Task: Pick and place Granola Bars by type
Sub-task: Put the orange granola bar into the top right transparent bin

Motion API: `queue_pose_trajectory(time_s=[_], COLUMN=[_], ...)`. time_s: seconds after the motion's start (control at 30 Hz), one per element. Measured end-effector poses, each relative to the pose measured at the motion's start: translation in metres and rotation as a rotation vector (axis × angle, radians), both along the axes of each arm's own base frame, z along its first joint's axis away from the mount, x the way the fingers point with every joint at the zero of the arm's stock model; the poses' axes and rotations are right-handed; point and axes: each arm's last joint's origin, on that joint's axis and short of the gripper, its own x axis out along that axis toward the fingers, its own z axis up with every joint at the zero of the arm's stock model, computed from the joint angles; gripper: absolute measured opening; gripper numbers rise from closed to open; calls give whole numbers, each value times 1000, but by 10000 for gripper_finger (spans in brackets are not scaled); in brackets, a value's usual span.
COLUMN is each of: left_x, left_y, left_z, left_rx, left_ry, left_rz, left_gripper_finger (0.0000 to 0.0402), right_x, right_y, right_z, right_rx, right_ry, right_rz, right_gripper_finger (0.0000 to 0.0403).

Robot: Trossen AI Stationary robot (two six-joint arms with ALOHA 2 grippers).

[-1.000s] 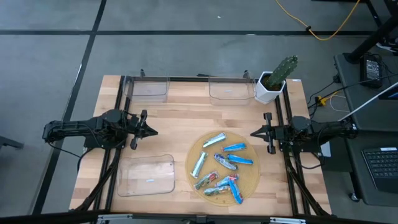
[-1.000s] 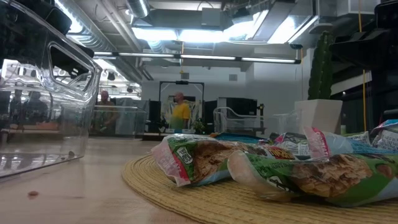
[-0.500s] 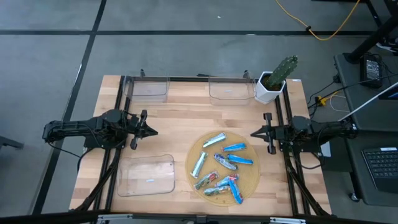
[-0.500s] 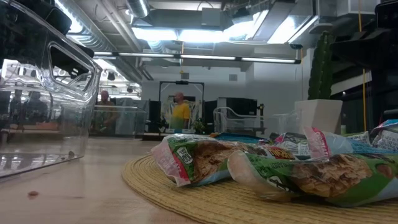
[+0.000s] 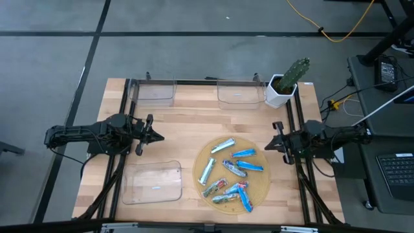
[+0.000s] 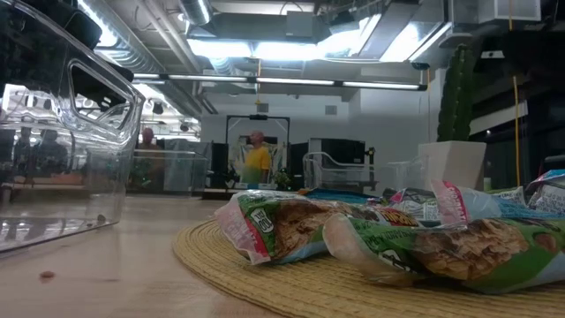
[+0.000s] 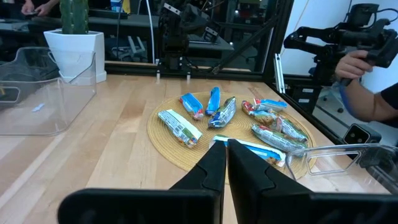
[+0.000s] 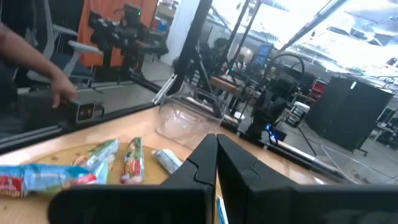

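- Granola bars (image 5: 231,173): all lie together on the round woven mat (image 5: 262,191) at the table's front middle, a little right of centre. Blue, silver and green/red wrappers are mixed and some overlap. The low view shows green-wrapped bars at the mat's near edge.
- Progress: none of the sorting is visible. No bar lies in any tray, and every bar remains to be picked and placed.
- Clear plastic trays: one (image 5: 155,182) lies on the table near the front left corner, beside the mat. Two more (image 5: 157,94) (image 5: 239,96) stand along the back edge. All three hold no bars.
- Potted cactus (image 5: 286,83): stands at the back right corner, apart from the mat.
- Right gripper (image 5: 276,142): at the table's right edge, just beside the mat, pointing inward toward the bars. Fingers pressed together, holding nothing.
- Left gripper (image 5: 156,136): near the left edge, well apart from the mat, pointing inward. Fingers pressed together, holding nothing.
- Judgement: the right arm is the better placed for the first pick.
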Motion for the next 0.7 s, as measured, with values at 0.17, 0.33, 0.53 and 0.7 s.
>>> queue_pose_trajectory(time_s=[0.17, 0.33, 0.53, 0.7], left_x=[0, 0, 0, 0], left_y=[0, 0, 0, 0], left_z=[0, 0, 0, 0], left_rx=[0, 0, 0, 0], left_ry=[0, 0, -1, 0], left_rz=[0, 0, 0, 0], left_gripper_finger=[9, 13, 9, 9], right_x=[0, 1, 1, 2], right_y=[-2, -9, -14, -14], right_z=[5, 6, 6, 6], right_rx=[48, 142, 167, 199], right_ry=[-38, -35, -34, -13], right_rz=[-49, -309, -475, -476], right_gripper_finger=[16, 18, 42, 74])
